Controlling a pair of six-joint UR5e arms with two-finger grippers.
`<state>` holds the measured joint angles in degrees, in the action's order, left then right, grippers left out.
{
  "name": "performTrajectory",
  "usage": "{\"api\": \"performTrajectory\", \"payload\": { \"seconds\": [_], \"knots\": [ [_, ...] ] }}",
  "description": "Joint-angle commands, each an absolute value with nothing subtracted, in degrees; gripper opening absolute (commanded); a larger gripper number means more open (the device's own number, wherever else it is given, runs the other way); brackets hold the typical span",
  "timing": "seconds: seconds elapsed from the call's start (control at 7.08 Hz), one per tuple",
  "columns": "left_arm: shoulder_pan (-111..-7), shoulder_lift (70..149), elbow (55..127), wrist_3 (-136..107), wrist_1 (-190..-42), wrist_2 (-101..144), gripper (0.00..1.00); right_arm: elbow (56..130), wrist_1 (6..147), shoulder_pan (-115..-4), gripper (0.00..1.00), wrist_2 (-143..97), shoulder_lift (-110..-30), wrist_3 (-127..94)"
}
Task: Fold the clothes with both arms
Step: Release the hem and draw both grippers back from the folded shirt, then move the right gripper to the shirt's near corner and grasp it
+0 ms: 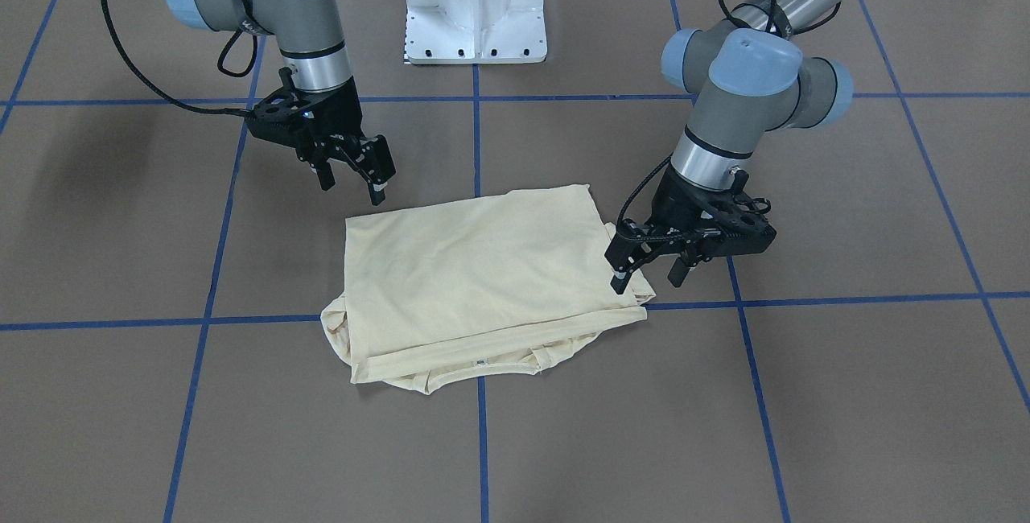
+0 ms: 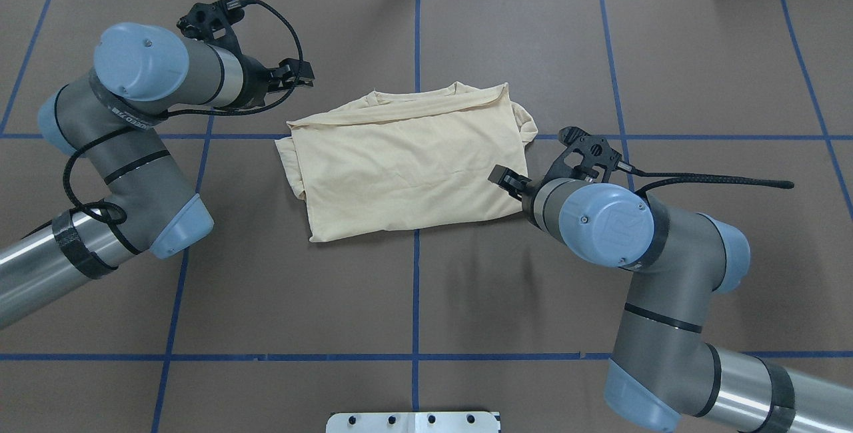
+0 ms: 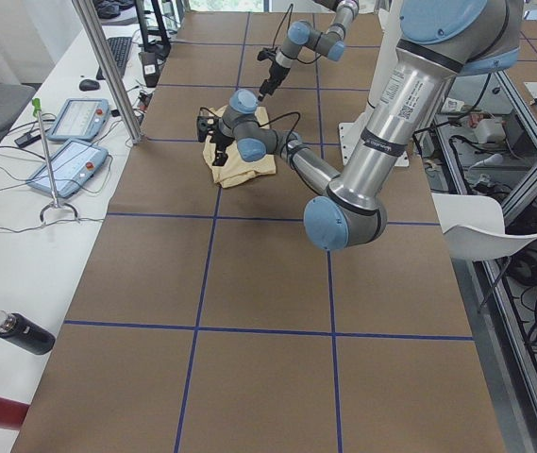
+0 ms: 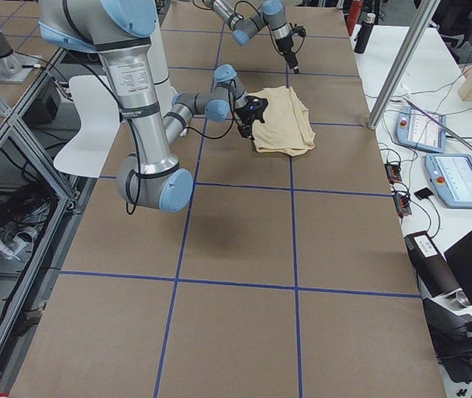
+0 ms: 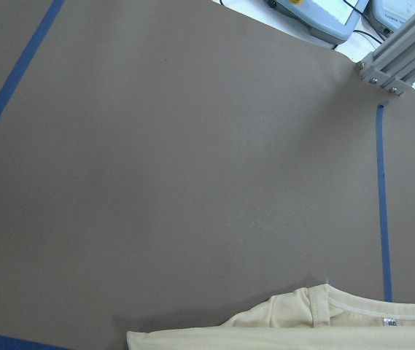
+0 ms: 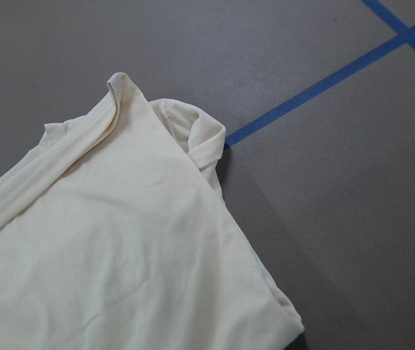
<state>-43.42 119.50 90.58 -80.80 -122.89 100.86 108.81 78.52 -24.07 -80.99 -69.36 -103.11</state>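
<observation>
The pale cream-yellow shirt [image 1: 483,265] lies folded into a rough rectangle mid-table, back side up. Its print is hidden. Its collar and small white neck tag [image 1: 480,363] are at the far edge from the robot. The shirt also shows in the overhead view [image 2: 406,166] and in both wrist views [image 5: 316,321] [image 6: 119,255]. My left gripper [image 1: 648,273] [image 2: 305,74] is open and empty, just above the shirt's far-left corner. My right gripper [image 1: 352,183] [image 2: 501,178] is open and empty, above the table beside the shirt's near-right corner.
The white pedestal base [image 1: 475,8] stands at the robot's side of the table. Blue tape lines [image 1: 483,442] cross the brown tabletop. Teach pendants [image 3: 75,118], a metal post [image 3: 108,66] and a dark bottle [image 3: 23,332] sit along the far edge.
</observation>
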Motion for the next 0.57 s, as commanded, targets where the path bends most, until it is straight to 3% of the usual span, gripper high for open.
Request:
{"api": "performTrajectory", "payload": {
  "seconds": [0.0, 0.42],
  "knots": [
    [-43.42, 119.53, 90.70, -81.03, -122.78, 100.99, 1.00, 105.40, 78.23, -23.03, 0.99, -79.54, -70.13, -108.32],
    [-43.42, 119.27, 90.18, -80.86, -122.78, 100.90, 1.00, 102.83, 78.40, -22.76, 0.93, -82.24, -69.17, -110.29]
  ]
}}
